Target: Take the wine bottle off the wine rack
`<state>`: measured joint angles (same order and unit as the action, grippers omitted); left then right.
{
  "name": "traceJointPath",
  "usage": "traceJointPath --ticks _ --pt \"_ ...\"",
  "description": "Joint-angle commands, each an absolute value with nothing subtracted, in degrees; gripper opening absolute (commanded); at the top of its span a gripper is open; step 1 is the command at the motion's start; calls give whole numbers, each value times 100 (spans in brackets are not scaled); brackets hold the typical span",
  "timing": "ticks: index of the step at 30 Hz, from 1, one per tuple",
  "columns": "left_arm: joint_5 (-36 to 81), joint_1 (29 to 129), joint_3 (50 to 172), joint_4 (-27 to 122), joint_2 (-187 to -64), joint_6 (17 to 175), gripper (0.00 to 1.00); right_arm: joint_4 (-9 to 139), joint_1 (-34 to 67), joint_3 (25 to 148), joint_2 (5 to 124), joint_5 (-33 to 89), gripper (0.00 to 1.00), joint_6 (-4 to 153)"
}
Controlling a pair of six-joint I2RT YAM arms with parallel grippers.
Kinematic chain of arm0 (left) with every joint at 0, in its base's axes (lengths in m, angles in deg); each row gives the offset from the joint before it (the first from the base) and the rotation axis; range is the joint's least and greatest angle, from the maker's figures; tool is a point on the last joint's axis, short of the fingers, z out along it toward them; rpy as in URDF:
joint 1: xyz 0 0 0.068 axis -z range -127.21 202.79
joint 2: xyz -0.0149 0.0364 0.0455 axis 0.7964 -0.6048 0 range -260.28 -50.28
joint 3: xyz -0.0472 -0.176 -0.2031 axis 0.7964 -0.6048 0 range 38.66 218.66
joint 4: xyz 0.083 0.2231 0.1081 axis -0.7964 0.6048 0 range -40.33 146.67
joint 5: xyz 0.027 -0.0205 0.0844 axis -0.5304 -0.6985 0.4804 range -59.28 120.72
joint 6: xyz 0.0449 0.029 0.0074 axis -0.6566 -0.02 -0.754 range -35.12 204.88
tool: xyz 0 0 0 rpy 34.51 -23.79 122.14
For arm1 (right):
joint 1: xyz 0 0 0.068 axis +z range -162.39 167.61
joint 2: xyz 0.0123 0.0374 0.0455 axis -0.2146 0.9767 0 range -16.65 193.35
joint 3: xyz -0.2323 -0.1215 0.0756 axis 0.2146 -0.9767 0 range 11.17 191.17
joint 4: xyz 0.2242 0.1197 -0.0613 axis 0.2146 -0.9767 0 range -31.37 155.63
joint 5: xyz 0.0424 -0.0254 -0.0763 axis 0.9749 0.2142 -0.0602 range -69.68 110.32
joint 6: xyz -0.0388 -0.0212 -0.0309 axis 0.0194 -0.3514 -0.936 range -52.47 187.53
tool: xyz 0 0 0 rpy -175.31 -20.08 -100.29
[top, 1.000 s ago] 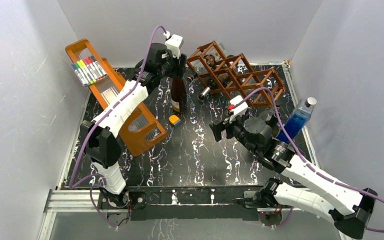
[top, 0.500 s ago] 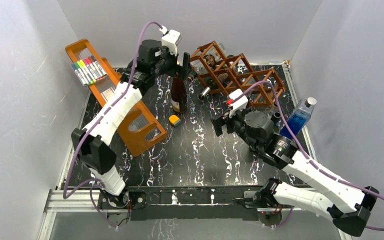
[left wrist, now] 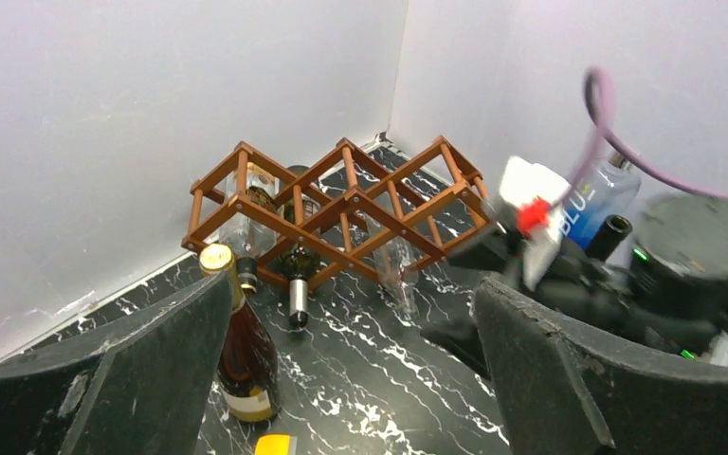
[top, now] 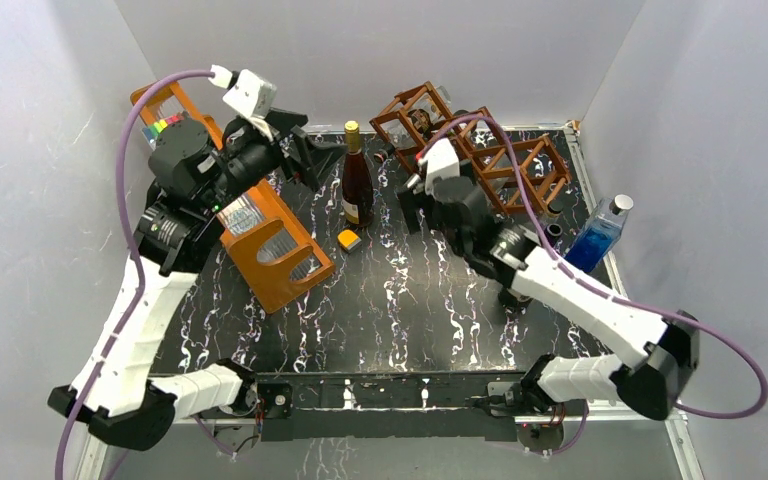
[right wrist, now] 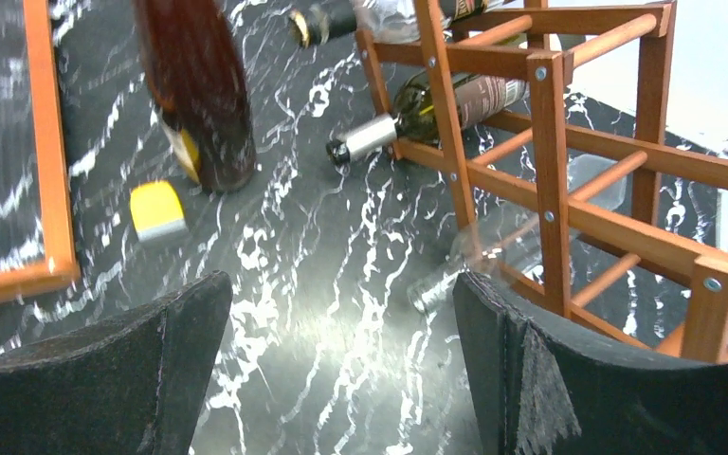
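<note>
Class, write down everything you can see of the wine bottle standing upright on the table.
The wine bottle is dark reddish-brown glass with a gold foil cap and a pale label low on its body. It stands upright on the black marbled table, left of the wine rack and clear of it. Nothing grips it; a small yellow block lies near its base.

Wooden wine rack [right wrist: 547, 180] (silver-capped bottle [right wrist: 436, 112] lying inside), upright brown bottle [right wrist: 197, 95], yellow block [right wrist: 158, 210]
</note>
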<state>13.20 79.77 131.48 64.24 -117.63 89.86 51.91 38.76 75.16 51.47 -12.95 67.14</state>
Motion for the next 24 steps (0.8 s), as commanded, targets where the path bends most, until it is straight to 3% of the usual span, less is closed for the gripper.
traceJointPath --ticks 1,8,17,24 --pt "1196 7964 12826 6783 -11483 9043 98 5170 3330 8469 5773 -1211 98 7757" --pt "1118 7968 12291 6873 -10825 9158 98 5097 2314 9275 6942 -311 98 9395" --pt "1068 7964 11722 7001 -10286 9411 98 4954 2199 10667 8815 -1182 98 11073" --pt "1015 7968 11735 7193 -10236 9391 98 4923 1827 11109 9492 -899 98 11398"
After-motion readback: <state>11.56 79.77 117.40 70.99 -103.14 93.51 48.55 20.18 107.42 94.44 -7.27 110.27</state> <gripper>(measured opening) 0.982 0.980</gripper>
